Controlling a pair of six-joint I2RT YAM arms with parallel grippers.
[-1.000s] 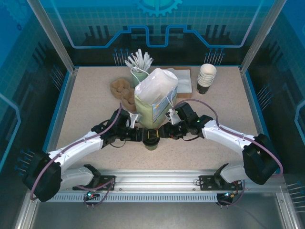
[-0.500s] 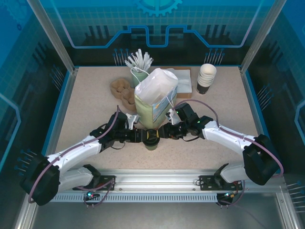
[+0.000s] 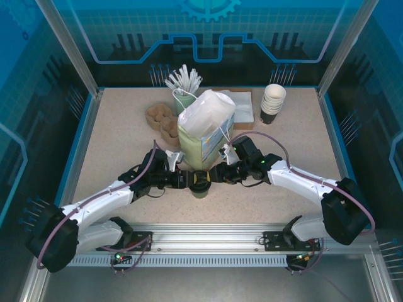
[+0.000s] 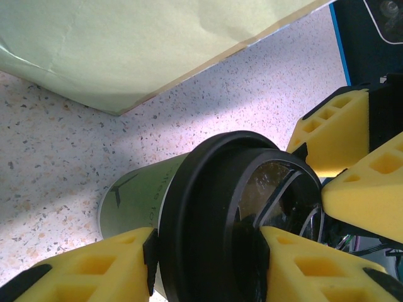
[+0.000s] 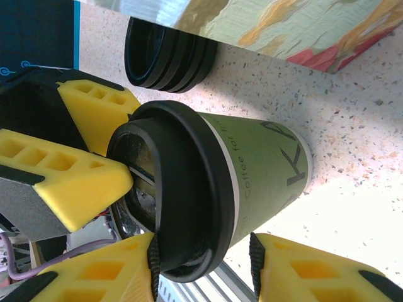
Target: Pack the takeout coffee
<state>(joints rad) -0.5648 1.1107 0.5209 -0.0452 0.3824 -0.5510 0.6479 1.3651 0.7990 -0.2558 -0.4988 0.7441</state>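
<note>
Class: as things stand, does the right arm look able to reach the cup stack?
Probably yes: bare table lies between its end effector and the cup stack, though it sits at the coffee.

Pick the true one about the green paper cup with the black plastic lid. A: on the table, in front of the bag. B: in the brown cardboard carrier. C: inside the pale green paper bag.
A: the lidded green paper cup stands on the speckled table, in front of the pale green paper bag.
</note>
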